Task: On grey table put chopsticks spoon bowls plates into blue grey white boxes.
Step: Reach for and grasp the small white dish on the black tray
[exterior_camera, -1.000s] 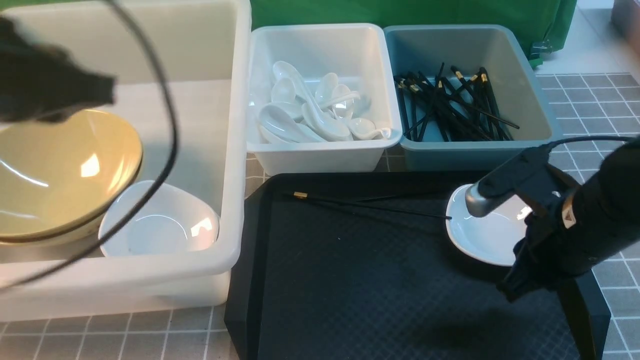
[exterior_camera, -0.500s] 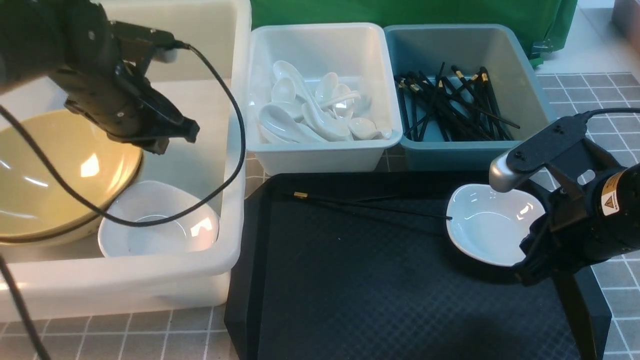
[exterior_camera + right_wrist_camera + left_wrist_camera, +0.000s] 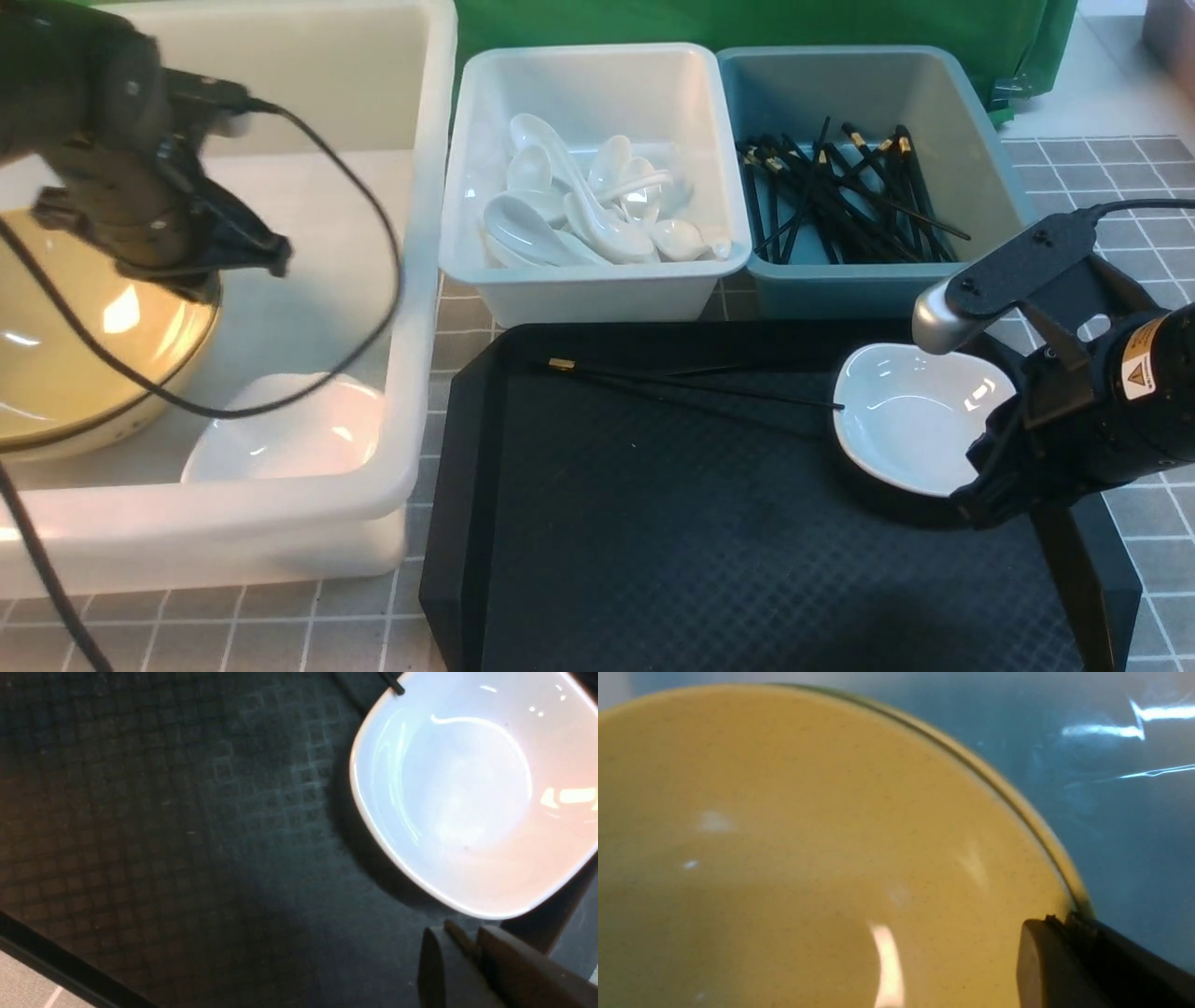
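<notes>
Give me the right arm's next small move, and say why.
Probably ease the right gripper onto the near rim of the white plate and pinch it. Its fingertips sit just off that rim, gripping nothing, while the plate lies on the black tray, not in the big tub.

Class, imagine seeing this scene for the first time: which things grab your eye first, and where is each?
The big yellow bowl stands out, sitting in the whitish tub at the left, the left gripper at its rim. Behind the black tray, a white bin heaped with spoons adjoins a blue-grey bin of black chopsticks. On the tray lie one white plate, by the right gripper, and loose chopsticks.
</notes>
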`<state>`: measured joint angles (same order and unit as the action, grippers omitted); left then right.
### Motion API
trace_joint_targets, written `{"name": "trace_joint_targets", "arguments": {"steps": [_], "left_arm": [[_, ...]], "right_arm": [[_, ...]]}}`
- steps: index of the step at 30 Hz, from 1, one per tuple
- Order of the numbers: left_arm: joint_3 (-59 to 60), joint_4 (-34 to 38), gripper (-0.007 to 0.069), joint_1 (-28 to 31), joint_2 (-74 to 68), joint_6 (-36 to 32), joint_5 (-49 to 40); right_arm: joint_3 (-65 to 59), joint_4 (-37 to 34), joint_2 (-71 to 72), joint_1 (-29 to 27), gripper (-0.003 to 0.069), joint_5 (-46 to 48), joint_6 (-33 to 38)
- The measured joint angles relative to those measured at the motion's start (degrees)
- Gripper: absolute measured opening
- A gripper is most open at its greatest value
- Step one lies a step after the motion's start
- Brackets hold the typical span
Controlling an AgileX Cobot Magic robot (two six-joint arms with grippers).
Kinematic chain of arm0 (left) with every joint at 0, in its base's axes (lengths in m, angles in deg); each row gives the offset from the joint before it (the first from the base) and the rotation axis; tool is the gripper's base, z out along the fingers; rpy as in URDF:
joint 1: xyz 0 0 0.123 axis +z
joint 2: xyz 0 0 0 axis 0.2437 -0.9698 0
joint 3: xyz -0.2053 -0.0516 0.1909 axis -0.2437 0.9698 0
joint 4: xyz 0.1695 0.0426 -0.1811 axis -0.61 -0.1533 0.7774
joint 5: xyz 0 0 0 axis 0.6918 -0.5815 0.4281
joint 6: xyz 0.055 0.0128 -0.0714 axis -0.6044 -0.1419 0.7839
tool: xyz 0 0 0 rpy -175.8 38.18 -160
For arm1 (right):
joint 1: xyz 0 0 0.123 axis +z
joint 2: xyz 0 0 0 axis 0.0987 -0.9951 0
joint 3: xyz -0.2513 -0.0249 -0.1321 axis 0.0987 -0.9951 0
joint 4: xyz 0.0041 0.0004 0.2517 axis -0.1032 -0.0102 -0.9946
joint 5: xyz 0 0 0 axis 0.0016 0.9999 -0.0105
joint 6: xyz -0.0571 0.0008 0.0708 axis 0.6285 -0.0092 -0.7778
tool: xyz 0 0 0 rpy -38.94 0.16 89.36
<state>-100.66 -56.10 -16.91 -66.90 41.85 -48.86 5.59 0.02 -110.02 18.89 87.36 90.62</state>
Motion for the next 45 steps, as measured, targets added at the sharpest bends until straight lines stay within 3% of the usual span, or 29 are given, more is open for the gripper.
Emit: {"name": "trace_joint_targets", "arguments": {"steps": [5, 12, 18, 26, 34, 39, 42, 43, 45], "left_arm": [[0.0, 4.6, -0.0008, -2.1, 5.6, -2.4, 0.0], [0.8, 11.4, -0.0008, -12.7, 22.9, -5.3, -1.9], [9.6, 12.6, -0.0008, -19.8, 37.5, -5.8, -0.8], [30.6, 11.7, -0.0008, -20.6, 53.3, -1.8, 0.7], [46.2, 11.4, -0.0008, -20.6, 59.5, 0.1, 6.7], [50.9, 11.2, -0.0008, -20.6, 59.9, 0.1, 10.1], [52.3, 11.3, -0.0008, -20.6, 59.9, 0.1, 12.5], [52.7, 11.6, -0.0008, -20.6, 59.9, 0.1, 13.5], [52.8, 11.7, -0.0008, -20.6, 59.9, 0.1, 14.1]], "right_arm": [[0.0, 0.0, 0.0, -0.2, 0.0118, -0.3, -0.1], [0.0, 0.0, -4.7, -4.1, 0.0167, -7.3, -0.1], [1.4, 0.0, -13.7, -5.0, 0.0139, -14.4, 1.7], [3.5, -2.0, -21.9, -2.6, 0.0035, -14.4, 1.2], [8.2, -7.9, -21.7, 4.1, 0.0038, -4.8, 1.4], [10.4, -5.2, -18.2, 1.3, 0.0126, -1.2, 1.4], [10.7, -3.1, -17.5, -2.1, 0.0221, -1.5, 1.4], [10.8, -2.4, -17.9, -4.7, 0.0309, -2.2, 1.4], [10.8, -2.1, -18.5, -6.1, 0.0357, -3.1, 1.4]]}}
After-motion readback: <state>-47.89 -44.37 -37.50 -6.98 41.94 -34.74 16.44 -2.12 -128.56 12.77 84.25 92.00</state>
